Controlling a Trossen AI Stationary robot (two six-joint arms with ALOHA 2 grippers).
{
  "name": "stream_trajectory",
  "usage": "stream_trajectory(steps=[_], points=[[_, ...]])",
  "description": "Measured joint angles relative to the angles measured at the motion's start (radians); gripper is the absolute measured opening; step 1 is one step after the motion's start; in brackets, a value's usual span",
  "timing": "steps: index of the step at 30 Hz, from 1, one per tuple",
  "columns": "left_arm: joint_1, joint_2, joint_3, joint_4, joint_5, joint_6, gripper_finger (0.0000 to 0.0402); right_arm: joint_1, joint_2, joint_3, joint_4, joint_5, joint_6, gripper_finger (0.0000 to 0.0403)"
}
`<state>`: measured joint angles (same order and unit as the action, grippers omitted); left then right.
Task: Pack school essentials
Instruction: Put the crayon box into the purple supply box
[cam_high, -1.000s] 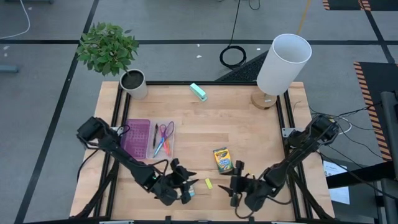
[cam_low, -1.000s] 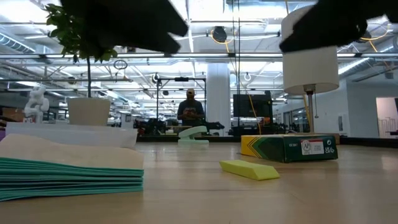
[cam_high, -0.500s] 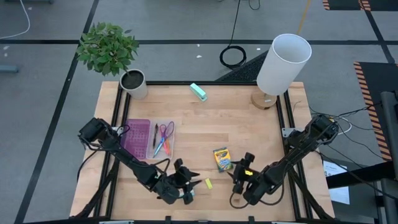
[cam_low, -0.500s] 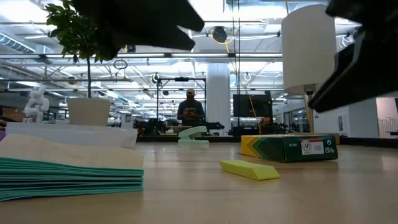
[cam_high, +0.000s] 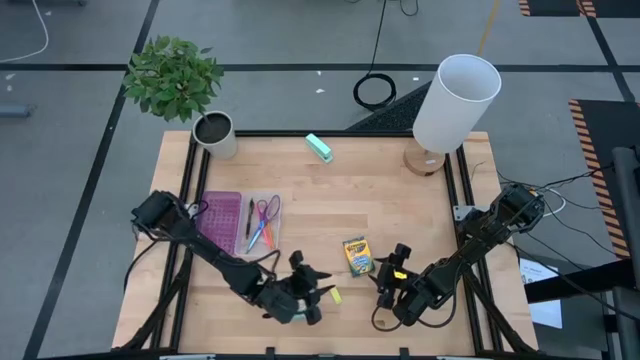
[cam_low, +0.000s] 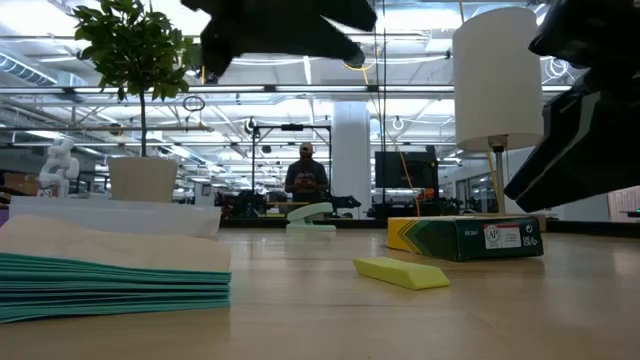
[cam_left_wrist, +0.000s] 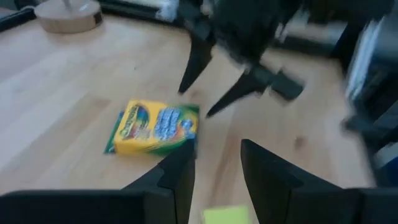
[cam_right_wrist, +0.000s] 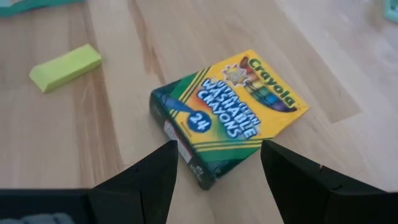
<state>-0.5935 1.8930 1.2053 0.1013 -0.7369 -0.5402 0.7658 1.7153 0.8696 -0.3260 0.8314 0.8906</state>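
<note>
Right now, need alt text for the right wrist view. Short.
A crayon box lies flat on the wooden table, right ahead of the open right gripper, whose two dark fingers frame its near corner. A small yellow piece lies on the wood beside the box, apart from it.

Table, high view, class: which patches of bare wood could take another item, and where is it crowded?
Bare wood lies between the teal block, the lamp base and the crayon box. The front is crowded: left hand above the yellow eraser, right hand beside the crayon box. The pencil case fills the left side.
</note>
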Motion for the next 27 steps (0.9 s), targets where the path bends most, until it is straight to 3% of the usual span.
stream_trajectory(steps=[9, 15, 21, 27], points=[[0.1, 0.177, 0.308, -0.458, 0.049, 0.022, 0.0134, 0.004, 0.0, 0.0, -0.001, -0.057, -0.029, 0.0224], [0.21, 0.189, 0.352, -0.465, 0.206, 0.111, 0.0134, 0.004, 0.0, -0.001, 0.008, -0.212, -0.068, 0.0224], [0.321, 0.187, 0.353, -0.487, 0.317, 0.147, 0.0134, 0.006, 0.0, -0.001, 0.015, -0.209, -0.041, 0.0224], [0.369, 0.186, 0.353, -0.55, 0.328, 0.147, 0.0134, 0.007, 0.0, -0.001, 0.036, -0.212, -0.013, 0.0224]])
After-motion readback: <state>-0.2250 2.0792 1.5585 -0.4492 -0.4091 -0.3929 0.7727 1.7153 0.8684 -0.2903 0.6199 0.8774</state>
